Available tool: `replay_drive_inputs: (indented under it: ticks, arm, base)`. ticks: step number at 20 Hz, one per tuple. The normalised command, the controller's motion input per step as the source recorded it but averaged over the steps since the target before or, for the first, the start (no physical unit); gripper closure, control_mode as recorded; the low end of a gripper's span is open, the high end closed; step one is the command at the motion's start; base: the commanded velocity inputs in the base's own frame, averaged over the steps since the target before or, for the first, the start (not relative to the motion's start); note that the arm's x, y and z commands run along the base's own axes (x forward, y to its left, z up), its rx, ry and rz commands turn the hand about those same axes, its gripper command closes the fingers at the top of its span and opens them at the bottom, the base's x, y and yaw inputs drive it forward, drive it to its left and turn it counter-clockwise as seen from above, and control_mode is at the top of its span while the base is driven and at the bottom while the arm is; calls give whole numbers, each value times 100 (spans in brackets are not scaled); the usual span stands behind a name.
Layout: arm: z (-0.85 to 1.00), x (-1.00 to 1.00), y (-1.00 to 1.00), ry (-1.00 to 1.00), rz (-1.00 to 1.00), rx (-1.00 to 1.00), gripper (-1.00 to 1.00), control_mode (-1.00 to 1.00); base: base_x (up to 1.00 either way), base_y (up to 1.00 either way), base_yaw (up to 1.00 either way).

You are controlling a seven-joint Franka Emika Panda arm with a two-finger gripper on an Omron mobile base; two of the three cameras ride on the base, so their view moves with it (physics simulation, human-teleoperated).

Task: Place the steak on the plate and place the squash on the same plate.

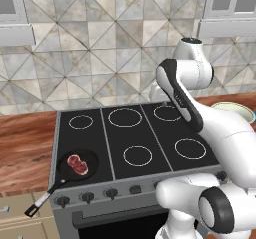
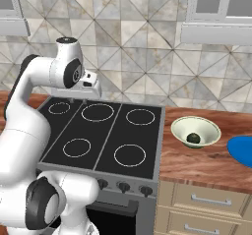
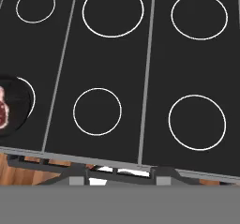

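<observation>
Lying untouched, steak in pan, squash in bowl; plate bare; claw state cannot be told

Even, bright rendered light; soft pixelation.

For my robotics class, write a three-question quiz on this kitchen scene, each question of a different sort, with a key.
1. True or false: the steak already lies on the blue plate.
2. Multiple choice: the squash sits in A) the frying pan, B) the pale bowl, C) the blue plate.
3. Fill in: the bowl and plate stand on the wooden ____ to the right of the stove.

Key:
1. False; it lies in the black frying pan at the stove's front left.
2. B.
3. Counter.
</observation>
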Motion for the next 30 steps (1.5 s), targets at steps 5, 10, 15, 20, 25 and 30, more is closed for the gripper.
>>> replay_drive_inputs:
  ticks: [5, 10, 15, 20, 25, 30]
  arm:
    - [-4, -16, 0, 1, 1, -2, -100, -100]
    - [-11, -58, 32, 5, 5, -11, -100, -100]
    - [-24, -62, 71, 0, 4, 0, -100, -100]
    - [-11, -49, 54, 0, 7, 1, -100, -100]
    - [-1, -24, 66, 0, 2, 4, -100, -100]
    - [0, 2, 95, 1, 1, 4, -100, -100]
  base:
    - [0, 0, 0]
    - [0, 0, 0]
    - [0, 0, 0]
    - [0, 0, 0]
    - [0, 0, 0]
    - [0, 0, 0]
